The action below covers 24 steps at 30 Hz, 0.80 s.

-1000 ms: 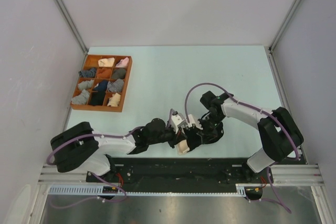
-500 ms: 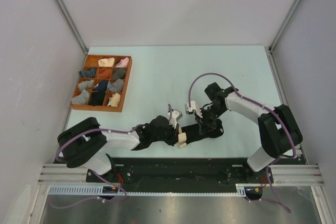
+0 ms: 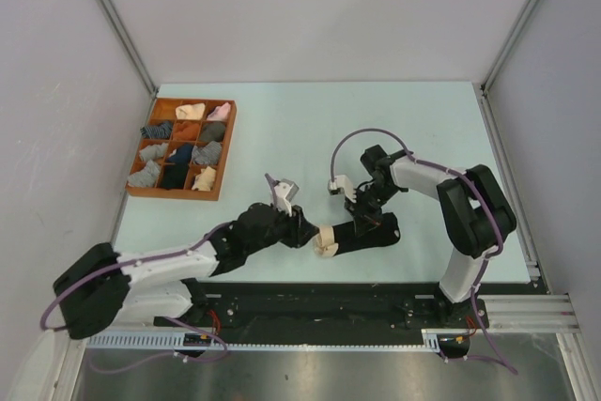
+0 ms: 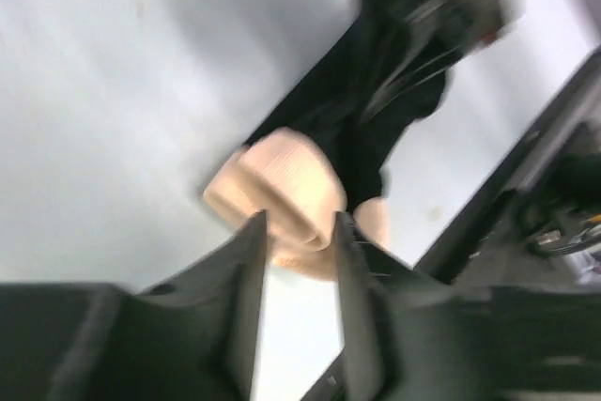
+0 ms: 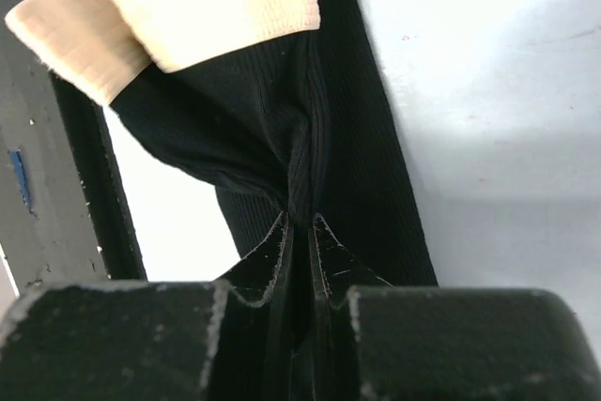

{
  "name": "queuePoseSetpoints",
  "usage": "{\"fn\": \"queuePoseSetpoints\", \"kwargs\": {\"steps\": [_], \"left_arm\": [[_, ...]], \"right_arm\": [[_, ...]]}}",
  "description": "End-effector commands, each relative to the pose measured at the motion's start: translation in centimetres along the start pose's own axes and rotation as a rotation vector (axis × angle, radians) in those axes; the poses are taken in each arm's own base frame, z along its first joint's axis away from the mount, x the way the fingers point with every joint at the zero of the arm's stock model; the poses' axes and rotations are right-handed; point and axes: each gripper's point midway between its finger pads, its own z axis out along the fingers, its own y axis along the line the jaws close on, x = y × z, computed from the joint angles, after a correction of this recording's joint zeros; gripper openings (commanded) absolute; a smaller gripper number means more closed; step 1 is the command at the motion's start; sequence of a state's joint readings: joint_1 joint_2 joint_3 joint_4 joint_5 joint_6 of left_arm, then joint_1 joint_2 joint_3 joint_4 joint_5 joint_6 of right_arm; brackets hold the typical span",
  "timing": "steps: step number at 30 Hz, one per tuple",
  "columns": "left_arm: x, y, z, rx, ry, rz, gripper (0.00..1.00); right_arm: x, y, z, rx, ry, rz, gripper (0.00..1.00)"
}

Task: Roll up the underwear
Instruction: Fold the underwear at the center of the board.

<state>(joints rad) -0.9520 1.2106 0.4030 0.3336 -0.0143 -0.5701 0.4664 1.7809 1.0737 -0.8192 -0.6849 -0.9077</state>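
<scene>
The underwear (image 3: 368, 232) lies near the table's front edge as a black strip with a rolled cream-beige end (image 3: 325, 241) on its left. My left gripper (image 3: 302, 229) sits just left of that cream end. In the blurred left wrist view its jaws (image 4: 300, 221) stand apart, with the cream roll (image 4: 277, 185) just past the fingertips and bare table between them. My right gripper (image 3: 364, 214) comes down on the black part from behind. The right wrist view shows it (image 5: 300, 223) shut on a pinched ridge of black fabric (image 5: 282, 129).
An orange compartment tray (image 3: 175, 193) with several small rolled bundles stands at the far left of the table. The black rail (image 3: 310, 302) of the arm bases runs along the near edge, close in front of the underwear. Grey walls enclose the table.
My left gripper has opened off the cream end and drawn back to the left. The right gripper keeps its pinch on the black fabric.
</scene>
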Motion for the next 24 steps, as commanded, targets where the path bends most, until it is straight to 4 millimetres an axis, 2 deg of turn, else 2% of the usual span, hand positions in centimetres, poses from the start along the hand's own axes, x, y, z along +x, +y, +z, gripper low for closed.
{"fn": "queuePoseSetpoints", "kwargs": {"steps": [1, 5, 8, 12, 19, 21, 23, 24], "left_arm": [[-3.8, -1.9, -2.2, 0.081, -0.139, 0.079, 0.45], [-2.1, -4.2, -2.4, 0.252, -0.076, 0.272, 0.51], [-0.9, -5.2, -1.9, 0.309, -0.025, 0.401, 0.54], [-0.1, -5.5, -0.5, 0.337, 0.028, 0.487, 0.56], [0.2, -6.4, 1.5, 0.361, 0.057, 0.553, 0.58], [0.5, -6.3, 2.1, 0.353, 0.077, 0.552, 0.56], [0.5, -5.8, 2.7, 0.312, 0.100, 0.537, 0.50], [1.2, -5.2, 3.2, 0.287, 0.130, 0.527, 0.36]], "right_arm": [[-1.1, -1.4, -0.3, 0.041, -0.001, 0.011, 0.08], [-1.0, -1.7, 0.0, 0.038, 0.008, 0.030, 0.08], [-1.0, -1.8, 0.1, 0.034, 0.009, 0.039, 0.08], [-0.9, -1.8, 0.2, 0.033, 0.015, 0.042, 0.08], [-0.7, -1.7, 0.2, 0.025, 0.018, 0.048, 0.08], [-0.7, -1.7, 0.2, 0.023, 0.019, 0.047, 0.08], [-0.6, -1.7, 0.3, 0.022, 0.022, 0.049, 0.08], [-0.5, -1.7, 0.3, 0.022, 0.022, 0.049, 0.08]]}}
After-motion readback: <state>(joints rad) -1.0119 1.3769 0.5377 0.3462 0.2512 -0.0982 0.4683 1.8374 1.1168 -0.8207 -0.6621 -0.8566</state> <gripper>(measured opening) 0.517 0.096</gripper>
